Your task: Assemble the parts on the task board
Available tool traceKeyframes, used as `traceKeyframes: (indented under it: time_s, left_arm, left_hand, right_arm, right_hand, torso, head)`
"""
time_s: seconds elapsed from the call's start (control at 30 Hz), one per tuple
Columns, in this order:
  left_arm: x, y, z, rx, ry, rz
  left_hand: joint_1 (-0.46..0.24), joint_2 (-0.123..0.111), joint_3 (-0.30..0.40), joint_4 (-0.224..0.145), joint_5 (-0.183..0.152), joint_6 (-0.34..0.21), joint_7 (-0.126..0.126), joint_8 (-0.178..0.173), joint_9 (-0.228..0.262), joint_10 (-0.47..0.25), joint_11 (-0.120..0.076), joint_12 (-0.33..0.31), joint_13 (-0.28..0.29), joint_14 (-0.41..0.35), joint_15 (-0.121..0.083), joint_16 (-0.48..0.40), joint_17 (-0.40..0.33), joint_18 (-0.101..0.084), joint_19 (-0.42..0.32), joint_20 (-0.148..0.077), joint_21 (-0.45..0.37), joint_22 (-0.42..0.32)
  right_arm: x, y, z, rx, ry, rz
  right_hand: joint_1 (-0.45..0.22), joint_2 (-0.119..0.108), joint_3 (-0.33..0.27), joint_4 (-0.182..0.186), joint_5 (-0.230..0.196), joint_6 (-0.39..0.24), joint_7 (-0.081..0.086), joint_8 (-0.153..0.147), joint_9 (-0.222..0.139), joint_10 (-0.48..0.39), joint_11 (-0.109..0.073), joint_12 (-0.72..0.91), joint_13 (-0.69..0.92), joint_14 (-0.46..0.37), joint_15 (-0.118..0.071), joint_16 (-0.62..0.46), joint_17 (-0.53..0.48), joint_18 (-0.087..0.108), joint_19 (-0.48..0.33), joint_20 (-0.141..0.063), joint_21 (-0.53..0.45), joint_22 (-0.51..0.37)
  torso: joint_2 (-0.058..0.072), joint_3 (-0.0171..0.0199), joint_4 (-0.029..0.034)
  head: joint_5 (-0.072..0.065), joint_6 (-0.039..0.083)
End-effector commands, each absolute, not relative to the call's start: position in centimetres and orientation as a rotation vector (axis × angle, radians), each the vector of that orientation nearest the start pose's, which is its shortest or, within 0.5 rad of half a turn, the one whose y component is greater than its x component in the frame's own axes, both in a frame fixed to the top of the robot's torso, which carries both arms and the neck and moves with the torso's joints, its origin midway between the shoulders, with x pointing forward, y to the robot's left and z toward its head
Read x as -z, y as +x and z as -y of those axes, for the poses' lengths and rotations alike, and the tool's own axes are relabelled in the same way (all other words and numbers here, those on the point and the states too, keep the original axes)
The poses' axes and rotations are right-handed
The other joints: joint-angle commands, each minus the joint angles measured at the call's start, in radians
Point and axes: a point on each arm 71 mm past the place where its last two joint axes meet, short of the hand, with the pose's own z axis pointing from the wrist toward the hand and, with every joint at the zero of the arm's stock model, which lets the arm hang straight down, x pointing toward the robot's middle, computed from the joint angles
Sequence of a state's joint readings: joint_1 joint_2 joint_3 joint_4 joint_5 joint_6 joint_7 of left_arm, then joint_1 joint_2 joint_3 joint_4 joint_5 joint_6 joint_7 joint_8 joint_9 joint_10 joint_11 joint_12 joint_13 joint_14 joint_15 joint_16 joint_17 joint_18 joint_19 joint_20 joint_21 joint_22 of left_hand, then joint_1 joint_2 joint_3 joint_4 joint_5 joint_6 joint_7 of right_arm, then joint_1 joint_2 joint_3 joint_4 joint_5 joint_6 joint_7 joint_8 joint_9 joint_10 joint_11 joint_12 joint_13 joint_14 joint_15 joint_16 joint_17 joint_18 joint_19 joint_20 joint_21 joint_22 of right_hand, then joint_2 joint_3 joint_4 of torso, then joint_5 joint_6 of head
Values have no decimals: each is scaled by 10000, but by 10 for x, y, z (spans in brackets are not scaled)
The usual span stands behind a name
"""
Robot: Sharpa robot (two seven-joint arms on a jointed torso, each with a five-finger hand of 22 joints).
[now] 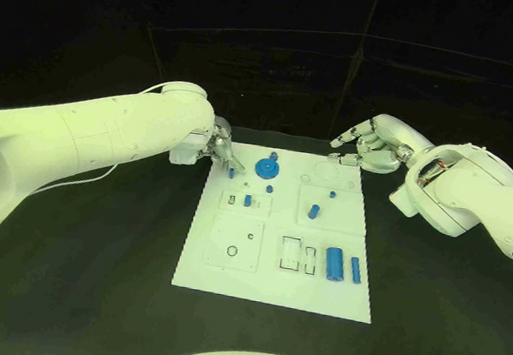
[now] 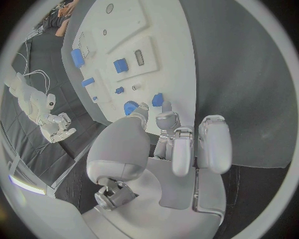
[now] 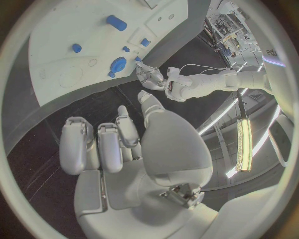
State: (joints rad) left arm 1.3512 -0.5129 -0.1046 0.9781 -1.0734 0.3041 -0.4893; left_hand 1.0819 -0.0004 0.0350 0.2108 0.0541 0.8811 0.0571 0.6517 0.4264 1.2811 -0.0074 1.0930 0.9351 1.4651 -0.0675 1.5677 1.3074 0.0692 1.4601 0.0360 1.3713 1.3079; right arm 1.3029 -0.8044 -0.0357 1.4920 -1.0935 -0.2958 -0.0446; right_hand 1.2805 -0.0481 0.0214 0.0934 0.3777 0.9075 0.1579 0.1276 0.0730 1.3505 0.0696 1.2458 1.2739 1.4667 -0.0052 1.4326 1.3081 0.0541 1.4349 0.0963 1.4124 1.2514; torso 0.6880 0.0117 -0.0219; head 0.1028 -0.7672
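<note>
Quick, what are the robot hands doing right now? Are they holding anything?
Left robot hand: open, holding nothing, fingertips at the white board's far left corner.
Right robot hand: open, holding nothing.

Right hand [image 3: 124, 149] empty above black table [image 3: 93, 107], fingers apart, near task board [image 3: 74, 50] with blue parts [image 3: 117, 64].

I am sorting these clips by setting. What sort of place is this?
Probably a robot test lab, not a home or factory line. A flat white task board with small blue parts lies on a black table under dark drapes, and two silver robot hands, left hand and right hand, hover at its far end.
</note>
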Motion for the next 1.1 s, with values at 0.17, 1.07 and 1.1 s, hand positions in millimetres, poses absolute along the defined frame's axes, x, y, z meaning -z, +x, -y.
traceKeyframes:
  time_s: [0.17,1.07,1.1]
  left_arm:
    - [197,578,-208,1944,-1624,-23433]
    - [195,580,-207,3244,-2562,-22895]
    - [194,580,-207,3304,-2592,-22890]
  left_hand:
    - [157,60,15,-121,-11,89,16,72,-20,23,-64,59,10,1057,-68,31,2634,-104,64,-9,47,99]
    - [1414,679,4313,-2132,58,-139,114,44,-232,-97,-52,-243,-386,1057,-44,31,2634,-73,7,-39,-69,70]
    - [1271,543,4613,-2226,-10,-170,68,65,-227,-83,-66,-250,-410,1057,-36,31,2634,-80,4,-5,-78,67]
  right_arm:
    - [135,509,189,-8722,1050,-16571]
    - [136,509,190,-8679,1049,-16667]
    - [136,509,190,-8675,1050,-16675]
  right_hand:
    - [73,24,-52,17,71,-24,-22,40,9,-25,-33,-30,-3,507,-78,-36,212,104,10,-48,-41,5]
    - [100,30,-50,13,96,-24,-23,48,9,-17,-35,-18,5,508,-80,-37,214,104,12,-50,-41,6]
    - [100,30,-50,13,96,-24,-23,48,9,-17,-35,-18,5,508,-80,-37,214,104,12,-50,-41,6]
  torso:
    - [4,-3,-1]
    - [-6,0,6]
    - [-7,0,7]
  head:
    - [7,-15]
    - [18,-49]
    - [18,-49]
